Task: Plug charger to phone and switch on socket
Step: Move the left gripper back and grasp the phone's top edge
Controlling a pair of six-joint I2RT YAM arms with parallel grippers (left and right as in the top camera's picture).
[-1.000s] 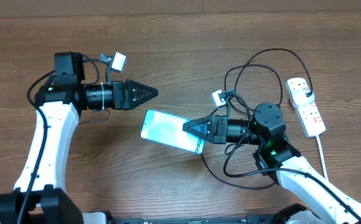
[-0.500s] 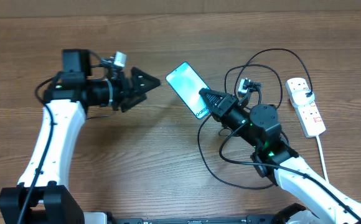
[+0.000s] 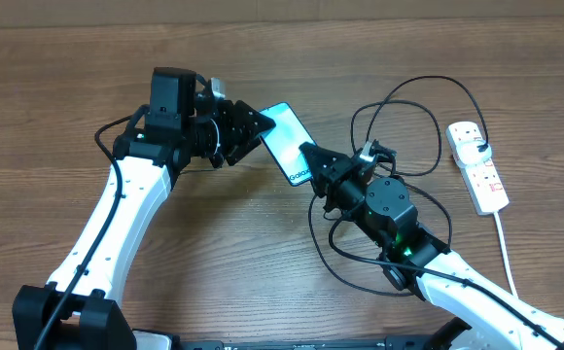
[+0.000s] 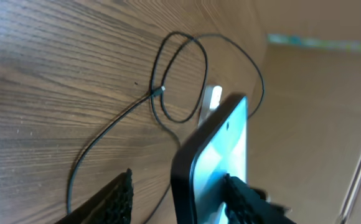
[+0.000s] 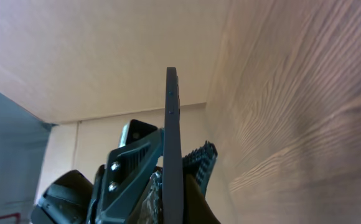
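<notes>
A table (image 3: 263, 253) of brown wood with a strong grain is seen across nearly all of the overhead view. Along its far edge a plain tan board (image 3: 360, 8) is set upright like a wall. Beside that board, a dark grey-blue surface (image 5: 6, 143) is shown in the right wrist view. Even light is cast, with soft shadows.

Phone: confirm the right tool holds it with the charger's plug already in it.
Not plugged in: the left wrist view shows the charger's plug tip lying on the table, apart from the phone. The right tool does hold it.
</notes>
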